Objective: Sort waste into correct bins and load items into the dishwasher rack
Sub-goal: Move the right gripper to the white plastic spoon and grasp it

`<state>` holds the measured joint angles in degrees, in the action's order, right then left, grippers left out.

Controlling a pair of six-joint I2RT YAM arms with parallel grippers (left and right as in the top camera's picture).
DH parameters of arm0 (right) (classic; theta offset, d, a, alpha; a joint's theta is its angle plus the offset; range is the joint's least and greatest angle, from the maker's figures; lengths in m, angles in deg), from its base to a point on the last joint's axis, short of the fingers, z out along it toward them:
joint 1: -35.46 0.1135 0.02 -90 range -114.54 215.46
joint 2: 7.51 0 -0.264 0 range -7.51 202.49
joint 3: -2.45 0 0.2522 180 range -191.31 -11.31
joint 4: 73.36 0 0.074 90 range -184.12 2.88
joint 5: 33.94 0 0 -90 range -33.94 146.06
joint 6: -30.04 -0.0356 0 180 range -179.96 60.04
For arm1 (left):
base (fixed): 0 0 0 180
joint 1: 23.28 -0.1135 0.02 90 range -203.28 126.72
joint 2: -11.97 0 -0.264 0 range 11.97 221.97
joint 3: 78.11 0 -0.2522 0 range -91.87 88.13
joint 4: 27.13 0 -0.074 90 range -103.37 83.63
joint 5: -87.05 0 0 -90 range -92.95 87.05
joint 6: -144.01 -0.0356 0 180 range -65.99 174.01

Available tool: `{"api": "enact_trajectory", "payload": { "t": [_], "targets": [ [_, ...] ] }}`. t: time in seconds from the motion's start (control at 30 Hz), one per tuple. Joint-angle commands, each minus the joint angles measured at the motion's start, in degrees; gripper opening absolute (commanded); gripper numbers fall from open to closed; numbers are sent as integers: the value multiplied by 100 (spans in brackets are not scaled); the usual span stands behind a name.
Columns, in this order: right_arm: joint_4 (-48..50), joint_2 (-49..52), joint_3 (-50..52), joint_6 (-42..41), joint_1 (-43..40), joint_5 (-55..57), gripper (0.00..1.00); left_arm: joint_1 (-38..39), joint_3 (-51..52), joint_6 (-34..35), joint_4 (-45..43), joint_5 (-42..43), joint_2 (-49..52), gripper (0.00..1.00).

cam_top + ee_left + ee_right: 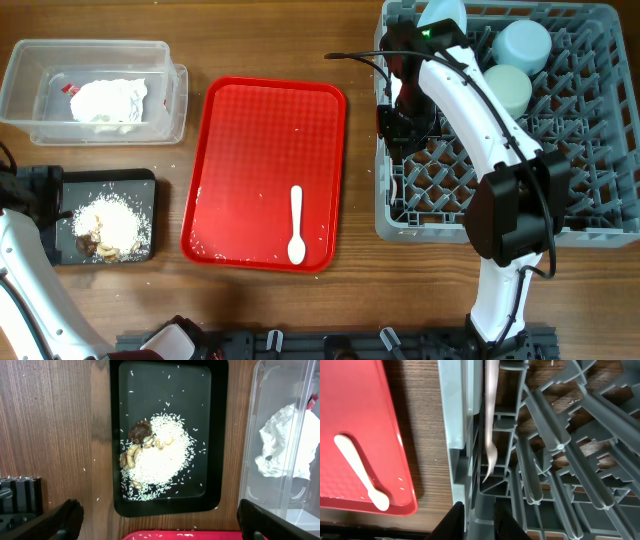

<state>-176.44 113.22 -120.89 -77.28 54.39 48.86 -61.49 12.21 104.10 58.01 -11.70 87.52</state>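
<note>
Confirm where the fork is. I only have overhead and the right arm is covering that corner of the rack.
Observer: Right wrist shows the fork lying inside the rack, along the wall on the red tray side, tines toward the gripper.
Operator: Held?
Observer: No. The right gripper has its fingers slightly parted, and the fork sits clear of them.
Operator: Left gripper?
Observer: Left wrist shows the left gripper wide open and empty, above the black tray of rice.
</note>
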Motion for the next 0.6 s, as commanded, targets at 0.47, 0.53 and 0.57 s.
{"api": "enact_trajectory", "payload": {
  "t": [0.47,0.53,0.57],
  "targets": [
    [1615,-140,61,-1620,2490,81,53,-26,20,9,0,-76,20,100],
    [1550,-24,87,-1628,2811,184,59,-26,20,9,0,-76,20,100],
    [1530,-15,127,-1659,2911,181,58,-26,20,9,0,-76,20,100]
  ]
}}
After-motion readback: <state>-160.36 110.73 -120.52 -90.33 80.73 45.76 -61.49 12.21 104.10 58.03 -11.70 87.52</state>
